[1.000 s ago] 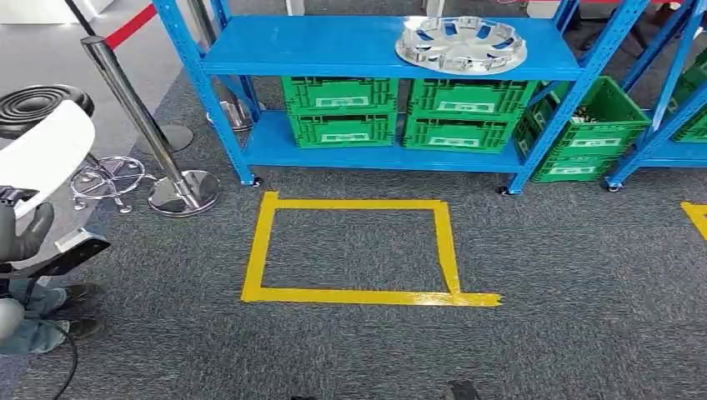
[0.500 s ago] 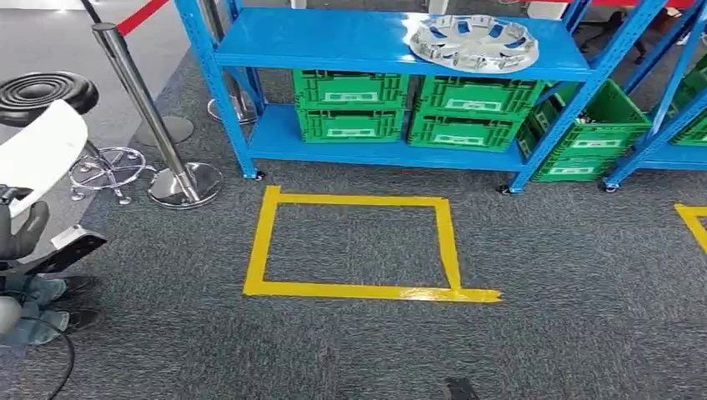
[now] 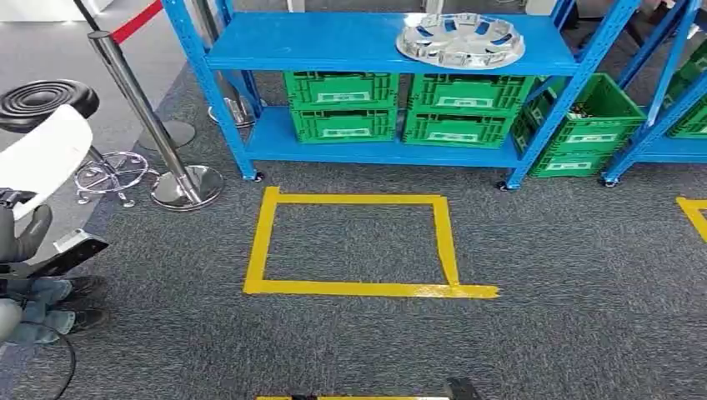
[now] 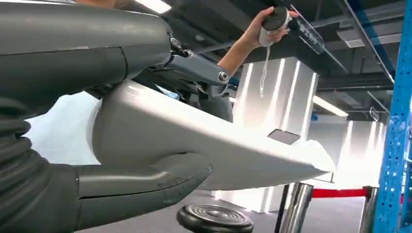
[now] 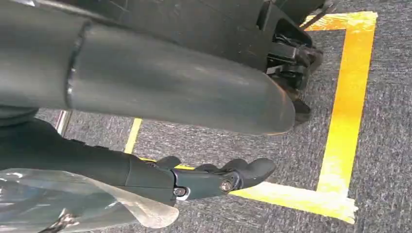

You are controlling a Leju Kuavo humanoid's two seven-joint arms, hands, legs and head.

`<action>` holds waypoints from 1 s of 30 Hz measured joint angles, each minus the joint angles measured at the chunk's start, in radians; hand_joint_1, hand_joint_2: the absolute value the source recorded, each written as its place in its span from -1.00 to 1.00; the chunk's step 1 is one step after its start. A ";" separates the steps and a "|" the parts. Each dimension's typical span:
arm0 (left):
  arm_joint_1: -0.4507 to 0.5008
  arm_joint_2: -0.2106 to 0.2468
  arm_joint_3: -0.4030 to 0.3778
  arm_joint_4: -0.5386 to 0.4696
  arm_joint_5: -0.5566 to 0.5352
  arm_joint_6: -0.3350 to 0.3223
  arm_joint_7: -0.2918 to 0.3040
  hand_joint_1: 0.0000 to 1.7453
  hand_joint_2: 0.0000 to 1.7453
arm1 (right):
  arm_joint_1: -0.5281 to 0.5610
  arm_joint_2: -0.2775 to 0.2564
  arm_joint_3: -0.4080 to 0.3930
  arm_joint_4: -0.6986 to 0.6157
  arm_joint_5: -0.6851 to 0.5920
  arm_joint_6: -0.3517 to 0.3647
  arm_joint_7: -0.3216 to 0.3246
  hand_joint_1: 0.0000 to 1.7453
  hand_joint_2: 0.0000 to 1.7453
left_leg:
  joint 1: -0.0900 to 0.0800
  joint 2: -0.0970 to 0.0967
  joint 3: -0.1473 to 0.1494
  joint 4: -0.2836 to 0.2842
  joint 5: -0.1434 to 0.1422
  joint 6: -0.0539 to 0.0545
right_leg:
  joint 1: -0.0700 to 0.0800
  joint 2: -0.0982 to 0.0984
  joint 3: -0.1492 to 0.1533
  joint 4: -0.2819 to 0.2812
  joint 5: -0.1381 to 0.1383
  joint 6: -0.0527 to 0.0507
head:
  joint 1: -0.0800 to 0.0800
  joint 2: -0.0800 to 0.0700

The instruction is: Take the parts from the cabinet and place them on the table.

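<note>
Standing on the grey carpet (image 3: 542, 333), the blue cabinet (image 3: 367, 42) carries a silver wheel cover (image 3: 460, 40) on its upper shelf, toward the right end. Under this shelf, four green crates (image 3: 340, 107) stand in two stacks side by side on the lower shelf, and more green crates (image 3: 584, 125) are to the right of the cabinet. In front of the cabinet there is a yellow tape square (image 3: 354, 243) on the carpet. To the left of the cabinet stand a chrome post (image 3: 150, 125) and a black stool (image 3: 46, 102). The left hand (image 4: 121, 160) holds a white flat part (image 4: 204, 145) between thumb and fingers. The right hand (image 5: 204, 179) is empty and open, with clear plastic around its wrist.
</note>
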 joint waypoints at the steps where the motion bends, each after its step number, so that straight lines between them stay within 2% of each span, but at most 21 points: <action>1: 0.000 0.001 0.000 0.000 0.000 0.000 0.000 1.00 1.00 | -0.001 0.000 0.000 0.000 0.000 0.000 0.000 -1.00 -1.00 | 0.002 0.000 0.048 -0.090 0.043 -0.001 | -0.002 0.000 -0.002 0.006 -0.002 0.004 | 0.000 0.000; 2: -0.001 0.001 0.001 0.000 0.000 0.000 0.000 1.00 1.00 | -0.001 0.000 0.000 0.000 0.000 0.000 0.000 -1.00 -1.00 | 0.005 0.001 0.090 -0.172 0.071 -0.002 | -0.002 0.001 -0.006 0.016 -0.007 0.009 | 0.000 0.000; 3: -0.004 -0.001 0.000 0.002 0.000 0.000 0.000 1.00 1.00 | -0.002 0.000 0.000 0.000 0.000 0.000 -0.001 -1.00 -1.00 | 0.001 0.001 0.100 -0.192 0.044 -0.001 | 0.006 0.002 -0.016 0.025 -0.011 0.017 | -0.001 0.000; 4: -0.003 0.001 0.001 0.002 0.000 0.001 0.000 1.00 1.00 | -0.002 0.000 0.000 0.000 0.000 0.000 -0.001 -1.00 -1.00 | 0.000 -0.004 0.093 -0.195 0.054 0.014 | 0.008 0.003 -0.022 0.033 -0.012 0.019 | -0.001 0.000; 7: 0.002 0.000 0.001 0.004 0.000 0.001 0.000 1.00 1.00 | 0.000 0.000 0.000 0.000 0.000 0.000 0.002 -1.00 -1.00 | -0.002 -0.004 0.086 -0.198 0.061 0.031 | 0.005 0.002 -0.026 0.028 -0.005 0.032 | 0.000 0.000; 8: 0.001 0.001 0.001 0.004 0.000 0.001 0.000 1.00 1.00 | 0.001 0.000 0.000 -0.001 0.000 -0.001 0.002 -1.00 -1.00 | 0.000 -0.003 0.087 -0.202 0.065 0.038 | 0.003 0.003 -0.037 0.037 -0.018 0.038 | 0.000 0.000; 9: 0.001 0.001 0.002 0.003 0.000 0.002 0.000 1.00 1.00 | 0.000 0.000 0.000 -0.001 0.000 -0.001 0.002 -1.00 -1.00 | 0.000 -0.003 0.085 -0.203 0.068 0.042 | 0.002 0.002 -0.051 0.068 -0.047 0.044 | 0.003 0.000; 12: 0.001 0.001 0.002 0.004 0.000 0.002 0.000 1.00 1.00 | -0.001 0.001 0.000 -0.001 0.001 -0.001 0.003 -1.00 -1.00 | -0.004 -0.002 0.072 -0.203 0.075 0.052 | -0.001 0.002 -0.154 0.299 -0.157 0.052 | 0.002 0.000; 13: 0.002 0.001 0.002 0.004 0.000 0.002 0.000 1.00 1.00 | 0.001 0.001 0.000 -0.001 0.000 -0.001 0.005 -1.00 -1.00 | -0.005 -0.002 0.069 -0.203 0.077 0.053 | -0.001 0.003 -0.172 0.340 -0.165 0.051 | 0.002 0.000; 14: 0.002 0.001 0.001 0.004 0.000 0.002 0.000 1.00 1.00 | 0.002 0.001 0.000 -0.001 0.001 -0.001 0.005 -1.00 -1.00 | -0.007 -0.002 0.068 -0.203 0.078 0.053 | 0.000 0.003 -0.165 0.330 -0.149 0.047 | 0.002 0.000; 15: 0.003 0.001 0.001 0.004 0.000 0.002 0.000 1.00 1.00 | 0.002 0.001 0.000 -0.001 0.001 -0.001 0.005 -1.00 -1.00 | -0.007 -0.002 0.067 -0.203 0.080 0.053 | 0.001 0.003 -0.138 0.281 -0.117 0.043 | 0.002 0.000; 17: 0.002 0.001 0.002 0.003 0.000 0.002 0.000 1.00 1.00 | 0.000 0.001 0.000 -0.001 0.001 -0.001 0.005 -1.00 -1.00 | -0.007 -0.003 0.068 -0.204 0.082 0.050 | 0.005 0.004 -0.030 0.086 -0.030 0.028 | 0.002 0.000; 18: 0.002 0.001 0.002 0.003 0.000 0.002 0.000 1.00 1.00 | -0.002 0.001 0.000 -0.001 0.001 -0.002 0.005 -1.00 -1.00 | -0.007 -0.003 0.068 -0.204 0.085 0.047 | 0.010 0.004 -0.002 0.024 -0.033 0.023 | 0.001 0.000; 21: 0.003 0.000 0.002 0.004 0.000 0.002 0.000 1.00 1.00 | -0.001 0.001 0.000 -0.002 0.001 -0.005 0.005 -1.00 -1.00 | -0.005 -0.003 0.064 -0.211 0.096 0.029 | 0.015 0.004 -0.002 0.014 -0.029 0.018 | 0.001 0.000; 23: 0.003 0.002 0.003 0.003 0.000 0.002 0.000 1.00 1.00 | 0.000 0.002 0.000 -0.002 0.001 -0.008 0.005 -1.00 -1.00 | -0.008 -0.003 0.066 -0.207 0.093 0.019 | 0.009 0.002 0.015 -0.013 -0.007 0.004 | 0.001 0.000; 24: 0.003 0.001 0.005 0.004 0.000 0.001 0.000 1.00 1.00 | -0.002 0.002 0.000 -0.003 0.002 -0.008 0.005 -1.00 -1.00 | -0.007 -0.004 0.057 -0.181 0.069 0.019 | 0.007 0.000 0.017 -0.019 0.000 0.000 | 0.000 0.000; 25: 0.002 0.001 0.006 0.004 0.000 0.000 0.000 1.00 1.00 | -0.003 0.002 0.000 -0.003 0.002 -0.008 0.005 -1.00 -1.00 | -0.008 -0.004 0.039 -0.130 0.026 0.017 | 0.007 -0.001 0.015 -0.020 0.005 -0.005 | -0.002 0.000; 27: 0.003 -0.001 0.006 0.005 0.000 0.000 0.000 1.00 1.00 | -0.001 0.002 0.000 -0.003 0.002 -0.008 0.005 -1.00 -1.00 | -0.007 -0.004 -0.008 0.013 -0.052 0.011 | 0.008 -0.002 0.009 -0.018 0.008 -0.007 | -0.002 0.000; 28: 0.004 -0.002 0.005 0.007 0.000 -0.002 0.000 1.00 1.00 | 0.000 0.002 0.000 -0.003 0.002 -0.008 0.005 -1.00 -1.00 | -0.006 -0.004 -0.027 0.069 -0.074 0.007 | 0.008 -0.002 0.004 -0.015 0.009 -0.006 | -0.002 0.000; 29: 0.004 -0.004 0.005 0.008 0.000 -0.002 0.000 1.00 1.00 | 0.001 0.002 0.000 -0.003 0.002 -0.008 0.005 -1.00 -1.00 | -0.004 -0.004 -0.022 0.071 -0.066 0.005 | 0.008 -0.002 -0.001 -0.011 0.009 -0.006 | -0.002 0.000; 30: 0.004 -0.004 0.005 0.008 0.000 -0.003 0.000 1.00 1.00 | 0.001 0.003 0.000 -0.003 0.002 -0.008 0.005 -1.00 -1.00 | -0.002 -0.004 0.000 0.034 -0.040 0.004 | 0.007 -0.002 -0.005 -0.005 0.009 -0.005 | -0.002 0.000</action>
